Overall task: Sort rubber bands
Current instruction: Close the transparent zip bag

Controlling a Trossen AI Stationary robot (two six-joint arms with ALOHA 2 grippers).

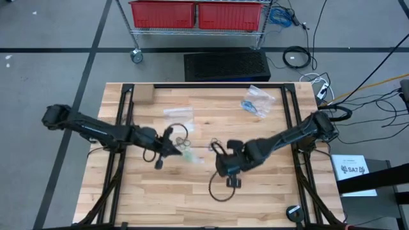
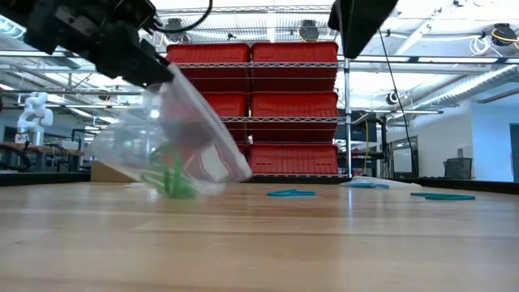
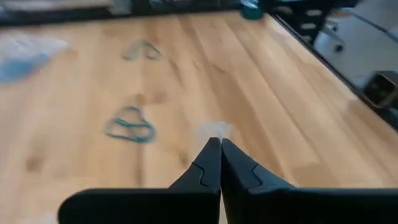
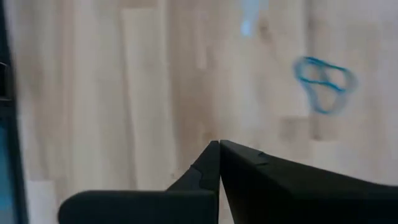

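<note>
On the wooden table, seen from above, the left gripper is found left of centre. Its fingers are pressed together on the edge of a clear plastic bag. In the low view this bag is seen hanging tilted from the gripper at the upper left of the frame, its lower end on or just above the wood, with green rubber bands gathered inside at the bottom. From above, the same bag shows as a pale greenish patch just right of the left gripper, near the middle of the frame.

The right gripper is placed just right of centre, slightly lower in the overhead frame. Its fingers are shut, and in its own wrist view nothing can be made out between the tips; whether a thin band has been caught there cannot be told. A loose blue rubber band lies flat on the wood ahead of it, toward the upper right of that wrist picture and clear of the fingers.

A second bag, holding blue bands, rests near the upper right of the table. More loose teal bands are seen lying flat at mid-frame in the low view.

The coming move is judged to turn on the right arm being nearer the loose band: the band lies flat with no strong long axis, and the closed fingers would have to be opened before it could be picked up.
</note>
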